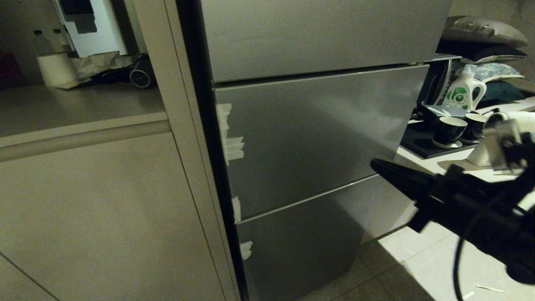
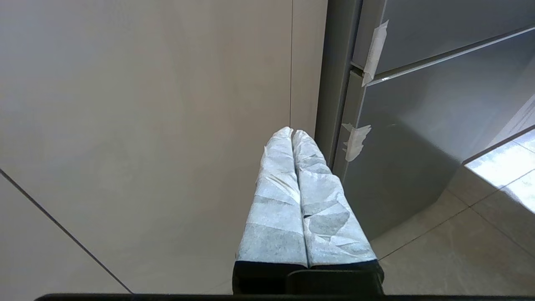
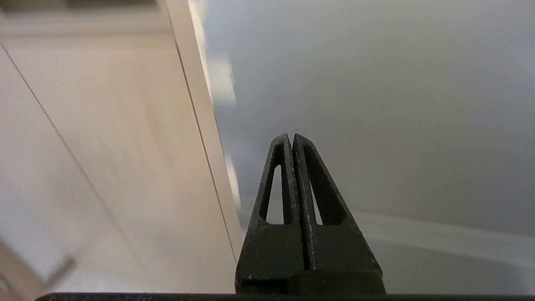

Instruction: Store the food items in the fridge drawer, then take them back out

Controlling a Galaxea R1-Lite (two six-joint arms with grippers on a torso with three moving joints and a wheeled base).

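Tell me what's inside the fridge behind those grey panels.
Nothing inside shows. The grey panels are all closed, with tape scraps on their left edge, so any drawer or food is hidden. The right claw, shut and empty, points at the panels.

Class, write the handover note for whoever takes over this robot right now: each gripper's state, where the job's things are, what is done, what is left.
Right gripper: black fingers shut, empty, pointing at the grey steel fridge front panels.
Left gripper: tape-wrapped fingers shut, empty, near the fridge's taped left edge; not in the head view.
Job's things: all grey panels are closed, so the clear drawer is hidden. No food item is visible in any view.
Done: nothing that shows.
Left: open the fridge, pull out the drawer, store the food, then take it out again.
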